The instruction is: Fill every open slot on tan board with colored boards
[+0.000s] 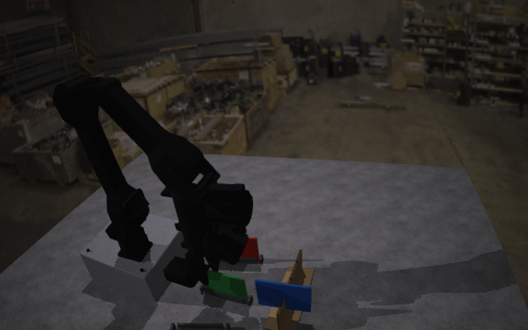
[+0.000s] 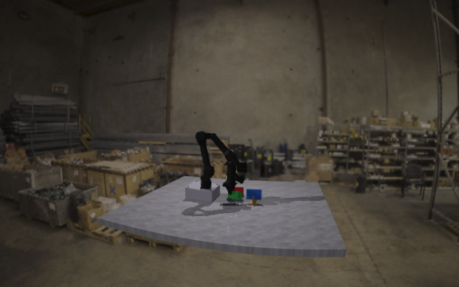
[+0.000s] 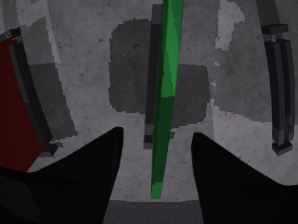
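Note:
The green board [image 1: 226,284] [image 2: 235,195] [image 3: 171,65] stands upright in its holder [image 3: 151,90]. My gripper [image 1: 210,274] [image 2: 230,192] [image 3: 157,137] is open, pointing down, with one finger on each side of the green board's near end and a gap on both sides. The red board [image 1: 252,248] [image 2: 239,190] [image 3: 11,112] stands in its own holder [image 3: 30,95]. The blue board [image 1: 284,295] [image 2: 253,194] stands crosswise on the standing tan board [image 1: 298,269] and hides part of it. How far down the blue board sits cannot be told. The tan board's open slots are too small to make out.
An empty dark holder [image 1: 200,326] [image 2: 230,204] [image 3: 281,90] lies on the side of the green board away from the red one. The arm's grey base block [image 1: 116,275] [image 2: 201,194] stands behind the gripper.

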Available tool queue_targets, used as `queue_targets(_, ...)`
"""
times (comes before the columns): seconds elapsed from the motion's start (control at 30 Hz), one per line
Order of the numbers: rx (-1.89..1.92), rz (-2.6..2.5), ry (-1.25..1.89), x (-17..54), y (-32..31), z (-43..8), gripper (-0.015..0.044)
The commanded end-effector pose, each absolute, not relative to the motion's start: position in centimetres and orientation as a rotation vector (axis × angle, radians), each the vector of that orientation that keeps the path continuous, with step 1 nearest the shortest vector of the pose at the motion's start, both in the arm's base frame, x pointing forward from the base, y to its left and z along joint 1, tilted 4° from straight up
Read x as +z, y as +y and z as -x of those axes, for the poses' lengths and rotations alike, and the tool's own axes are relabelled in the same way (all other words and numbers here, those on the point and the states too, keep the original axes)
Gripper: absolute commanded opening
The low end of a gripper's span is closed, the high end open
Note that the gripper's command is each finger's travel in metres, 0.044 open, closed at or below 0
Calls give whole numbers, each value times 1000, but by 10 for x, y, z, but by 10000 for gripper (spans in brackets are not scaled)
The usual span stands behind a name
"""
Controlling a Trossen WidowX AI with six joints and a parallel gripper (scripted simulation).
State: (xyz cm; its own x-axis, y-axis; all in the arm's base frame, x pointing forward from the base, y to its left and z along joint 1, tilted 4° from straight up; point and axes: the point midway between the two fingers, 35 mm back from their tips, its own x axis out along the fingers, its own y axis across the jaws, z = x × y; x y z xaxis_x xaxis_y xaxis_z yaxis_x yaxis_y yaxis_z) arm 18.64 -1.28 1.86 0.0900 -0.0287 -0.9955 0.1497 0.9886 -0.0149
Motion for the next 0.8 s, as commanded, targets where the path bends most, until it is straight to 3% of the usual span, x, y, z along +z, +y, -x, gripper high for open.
queue_targets(0.0,-133,-94,1480,11,-14,-186,185)
queue_targets(0.4,-133,-94,1480,-5,-14,-187,185)
queue_targets(0.63,-133,-94,1480,-5,-14,-187,1)
queue_targets(0.77,-133,-94,1480,-5,-14,-187,0)
